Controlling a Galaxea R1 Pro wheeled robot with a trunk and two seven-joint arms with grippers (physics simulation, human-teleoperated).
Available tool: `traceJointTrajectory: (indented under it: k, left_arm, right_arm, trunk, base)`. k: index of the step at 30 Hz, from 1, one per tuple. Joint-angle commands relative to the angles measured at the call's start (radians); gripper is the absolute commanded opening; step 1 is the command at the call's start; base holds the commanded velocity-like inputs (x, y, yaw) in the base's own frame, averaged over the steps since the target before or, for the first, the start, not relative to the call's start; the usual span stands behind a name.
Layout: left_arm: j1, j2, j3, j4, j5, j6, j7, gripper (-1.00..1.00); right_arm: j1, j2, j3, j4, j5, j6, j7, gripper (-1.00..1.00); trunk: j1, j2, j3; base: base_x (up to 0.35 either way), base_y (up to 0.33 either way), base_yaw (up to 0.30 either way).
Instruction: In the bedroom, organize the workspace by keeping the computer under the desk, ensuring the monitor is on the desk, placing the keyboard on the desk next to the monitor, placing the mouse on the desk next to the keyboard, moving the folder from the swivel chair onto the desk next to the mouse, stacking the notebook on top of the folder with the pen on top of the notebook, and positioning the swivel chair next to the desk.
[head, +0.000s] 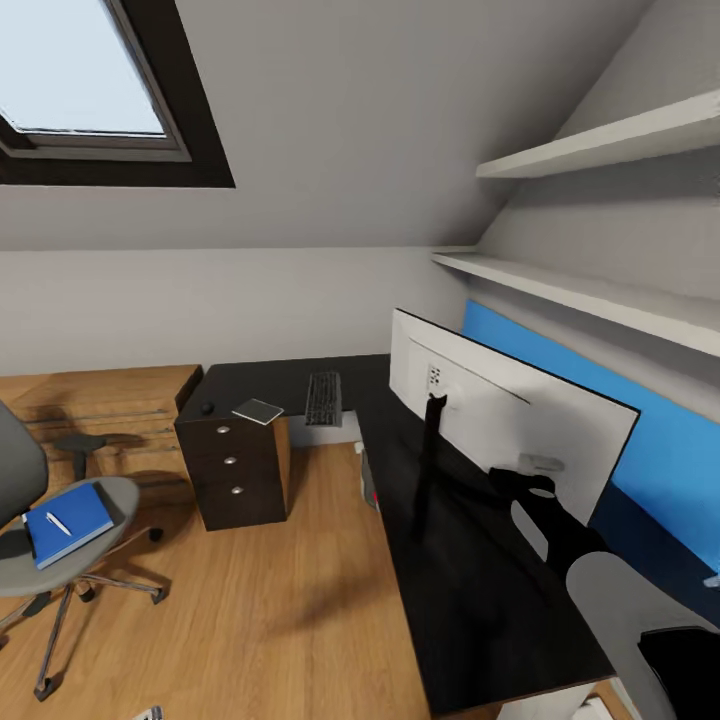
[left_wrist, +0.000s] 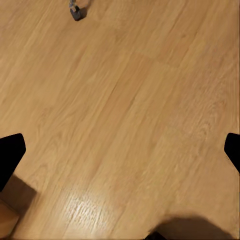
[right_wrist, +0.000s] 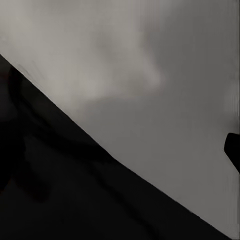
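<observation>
Two wide-open, empty grippers (left_wrist: 120, 150) (right_wrist: 120, 145): left over grainy wood floor (left_wrist: 120, 100), right by glossy black desk (head: 480, 590).

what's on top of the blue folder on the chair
A thin white pen lies on the folder, which rests on the swivel chair seat. The notebook sits apart on the desk.

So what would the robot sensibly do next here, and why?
Probably ease the right arm back from the monitor, which stands on the desk with its pale back towards the room. Then turn toward the swivel chair, because the blue folder lies on its seat with the pen on top, while the keyboard, mouse and notebook already sit on the desk.
</observation>
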Motion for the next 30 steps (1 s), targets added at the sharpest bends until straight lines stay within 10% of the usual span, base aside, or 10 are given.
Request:
traceJointTrajectory:
  k: [1, 24, 30]
  left_arm:
    - [-0.001, 0.000, 0.000, 0.000, 0.005, -0.016, 0.002, 1.00]
    - [-0.001, -0.002, -0.001, 0.001, 0.005, -0.041, 0.000, 1.00]
    - [-0.001, -0.004, -0.002, 0.000, 0.003, -0.040, 0.000, 1.00]
  right_arm:
    - [0.000, -0.001, 0.008, -0.002, -0.004, 0.007, -0.008, 1.00]
    - [0.000, 0.005, 0.011, -0.001, -0.003, 0.008, -0.008, 1.00]
    - [0.000, 0.049, 0.012, 0.000, -0.001, 0.009, -0.009, 1.00]
  trunk:
    - [0.000, -0.001, -0.001]
    - [0.000, -0.001, -0.001]
    - [0.000, -0.001, -0.001]
  base:
    - [0.113, -0.262, 0.000]
    - [-0.053, -0.202, 0.000]
    - [-0.005, -0.058, 0.000]
